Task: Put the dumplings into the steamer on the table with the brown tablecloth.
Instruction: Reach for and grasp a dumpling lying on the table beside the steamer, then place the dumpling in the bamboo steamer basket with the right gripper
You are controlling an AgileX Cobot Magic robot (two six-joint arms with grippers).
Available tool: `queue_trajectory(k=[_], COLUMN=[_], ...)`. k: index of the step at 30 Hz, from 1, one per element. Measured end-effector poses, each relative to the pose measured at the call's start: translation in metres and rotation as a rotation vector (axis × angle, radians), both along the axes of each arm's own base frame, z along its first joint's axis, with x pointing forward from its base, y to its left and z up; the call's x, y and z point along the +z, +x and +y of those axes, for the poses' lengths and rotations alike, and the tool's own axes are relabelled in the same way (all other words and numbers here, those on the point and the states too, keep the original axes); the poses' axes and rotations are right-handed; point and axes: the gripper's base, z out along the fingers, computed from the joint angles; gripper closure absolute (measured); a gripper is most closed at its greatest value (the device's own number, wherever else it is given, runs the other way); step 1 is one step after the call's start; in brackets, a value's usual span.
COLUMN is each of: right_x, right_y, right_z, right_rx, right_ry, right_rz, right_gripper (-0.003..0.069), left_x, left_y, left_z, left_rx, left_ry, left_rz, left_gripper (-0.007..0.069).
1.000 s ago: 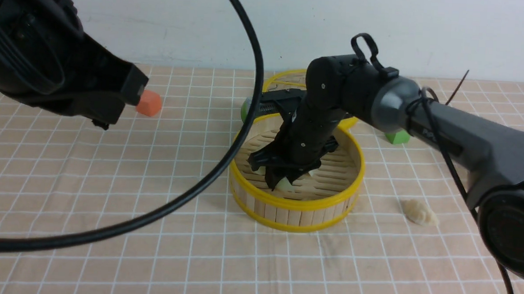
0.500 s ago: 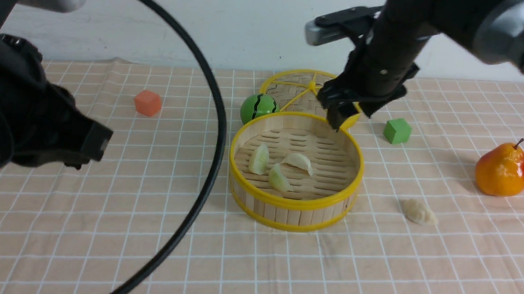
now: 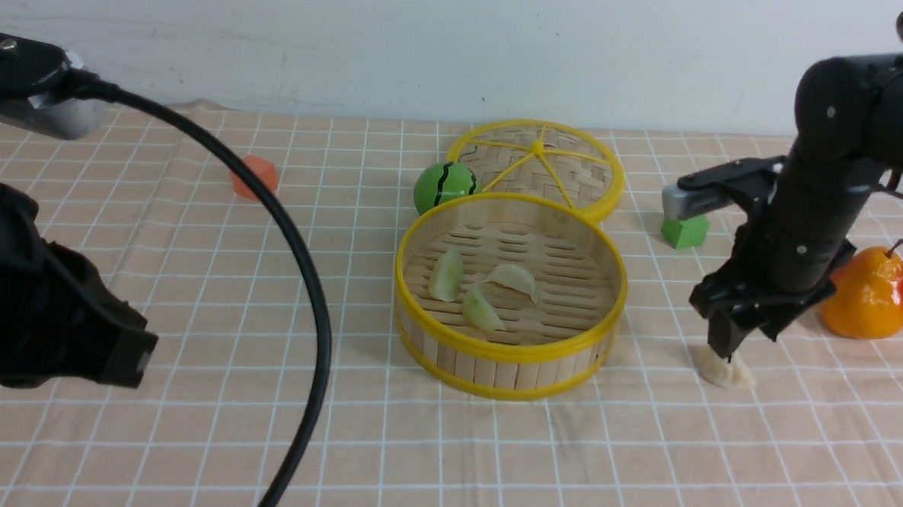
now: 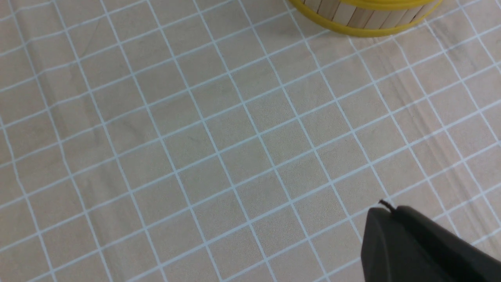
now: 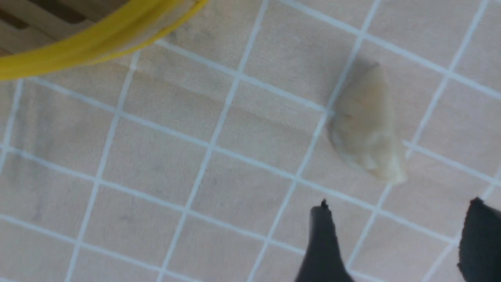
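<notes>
We see the right gripper (image 3: pixel 724 343) with its fingers spread apart and nothing between them. It hovers close over the last dumpling (image 3: pixel 724 370), which lies on the brown tablecloth (image 3: pixel 214 289) just off its tips. The steamer (image 3: pixel 508 353) stands near, to that gripper's left, holding three dumplings (image 3: pixel 482 310). The left gripper (image 4: pixel 411 246) hangs over the cloth with fingers pressed together, the steamer to its right.

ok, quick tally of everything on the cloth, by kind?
Dumplings: 4
Steamer basket: 1
Lid: 1
Cubes, green and orange: 2
Striped green ball: 1
Pear: 1
Total: 10
</notes>
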Motion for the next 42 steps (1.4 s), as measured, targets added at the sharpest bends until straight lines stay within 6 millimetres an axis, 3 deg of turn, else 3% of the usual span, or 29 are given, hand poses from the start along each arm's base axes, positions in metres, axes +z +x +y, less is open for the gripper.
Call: queue_trajectory(k=[5,9,13,14,17,20,23,25,26,28,30,32,35,38,42], right_x=[-0.033,-0.044,-0.053,-0.054,-0.052,-0.037,0.002,0.039,0.040,0.068,0.073,0.071,0.043,0.013,-0.011], right_y=[0.014,0.018,0.019,0.018,0.018,0.020,0.021,0.022,0.022,0.023,0.026,0.029,0.042,0.053,0.060], right_z=[0.000,0.000,0.000,0.001,0.001,0.001,0.014,0.037,0.039,0.066,0.080,0.091,0.107,0.110,0.111], right_rx=[0.022,0.025,0.025,0.027,0.027,0.014,-0.005,0.005,0.007,0.022,0.031,0.031,0.032,0.005,-0.021], right_ry=[-0.029,-0.034,-0.038,-0.039,-0.040,-0.042,0.017,0.114,0.115,0.230,0.276,0.302,0.308,0.293,0.273], right_rz=[-0.047,-0.052,-0.032,-0.024,-0.018,-0.025,-0.104,-0.192,-0.193,-0.283,-0.321,-0.345,-0.360,-0.339,-0.319], right_gripper=[0.0213,0.0231,0.0351,0.0428,0.0443,0.0441,0.0441,0.0441,0.0441,0.0441,0.0441,0.0441,0.0441,0.0441,0.0441], left_x=[0.000,-0.001,-0.001,-0.001,-0.002,-0.002,-0.002,-0.002,-0.002,-0.001,-0.001,-0.001,-0.001,-0.001,-0.001], left_y=[0.000,-0.001,-0.001,-0.001,-0.002,-0.002,-0.002,-0.002,-0.002,-0.002,-0.002,-0.002,-0.002,-0.002,-0.002], left_z=[0.000,0.000,-0.001,-0.001,-0.001,-0.001,-0.001,-0.001,-0.001,-0.001,-0.001,-0.001,-0.001,-0.001,-0.001], left_rx=[0.000,-0.002,-0.004,-0.004,-0.003,-0.003,-0.003,-0.004,-0.004,-0.004,-0.004,-0.004,-0.004,-0.004,-0.004], left_ry=[0.001,-0.007,-0.014,-0.013,-0.007,-0.007,-0.007,-0.009,-0.010,-0.013,-0.013,-0.013,-0.013,-0.013,-0.012], left_rz=[0.002,0.011,0.016,0.018,0.029,0.032,0.032,0.029,0.028,0.023,0.023,0.023,0.022,0.022,0.022], left_gripper=[0.0638,0.0638,0.0638,0.0638,0.0638,0.0637,0.0637,0.0637,0.0637,0.0637,0.0637,0.0637,0.0637,0.0637,0.0636])
